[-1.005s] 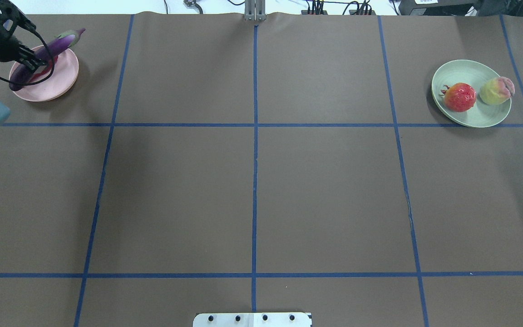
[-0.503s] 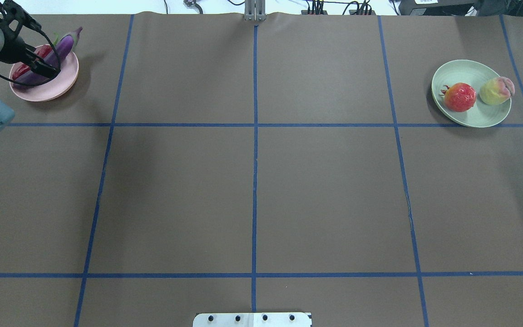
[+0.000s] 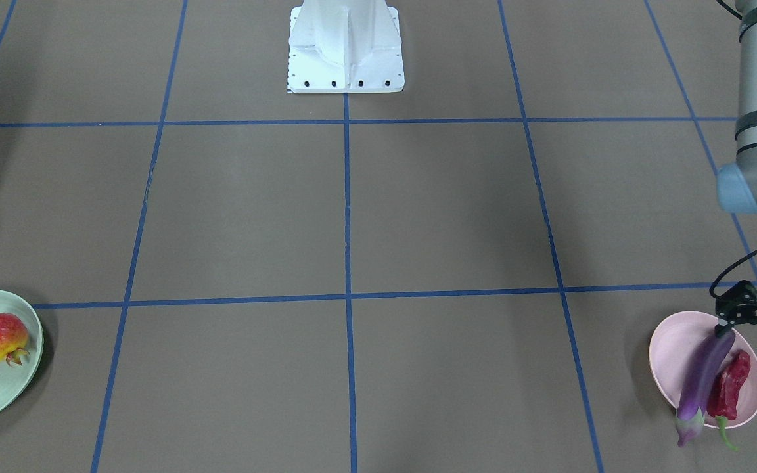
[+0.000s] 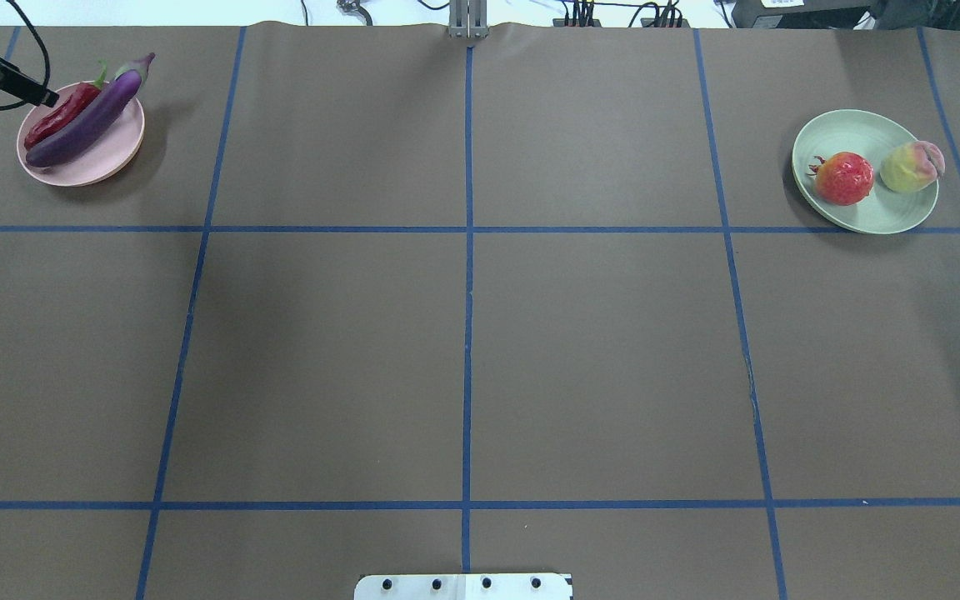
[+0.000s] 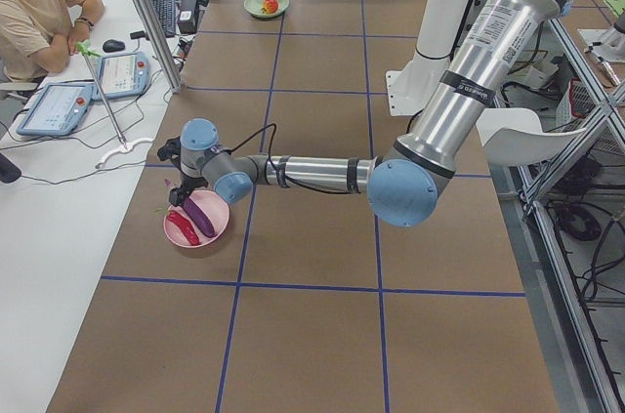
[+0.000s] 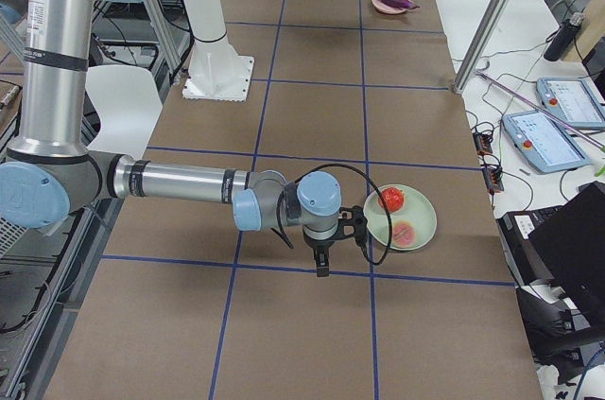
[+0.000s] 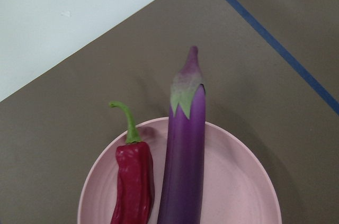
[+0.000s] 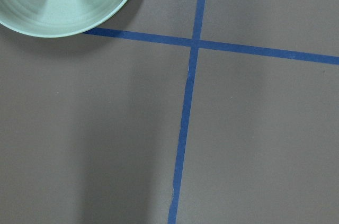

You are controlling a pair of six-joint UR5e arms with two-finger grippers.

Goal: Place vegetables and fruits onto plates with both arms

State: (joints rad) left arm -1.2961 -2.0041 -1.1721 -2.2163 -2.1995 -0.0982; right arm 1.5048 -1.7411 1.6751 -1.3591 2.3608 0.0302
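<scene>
The purple eggplant [image 4: 84,125] and the red chili [image 4: 59,117] lie side by side on the pink plate [image 4: 109,158] at the far left; the eggplant's calyx end hangs over the rim. They also show in the left wrist view, eggplant [image 7: 185,155], chili [image 7: 135,181]. My left gripper [image 3: 755,343] is open and empty just off the plate's edge, one finger [image 4: 17,83] showing overhead. The red-and-yellow pomegranate [image 4: 844,177] and the peach [image 4: 911,166] sit on the green plate [image 4: 863,129]. My right gripper [image 6: 319,263] hovers beside that plate; it is open.
The white pedestal base [image 3: 345,46] stands at the table's near middle edge. Blue tape lines [image 4: 467,292] grid the brown table. An operator [image 5: 34,3] sits with tablets [image 5: 59,105] beyond the far edge, next to a metal post [image 5: 146,13].
My left gripper lowered the eggplant onto the pink plate beside the chili, let go and rose. The fruits and green plate have not moved.
</scene>
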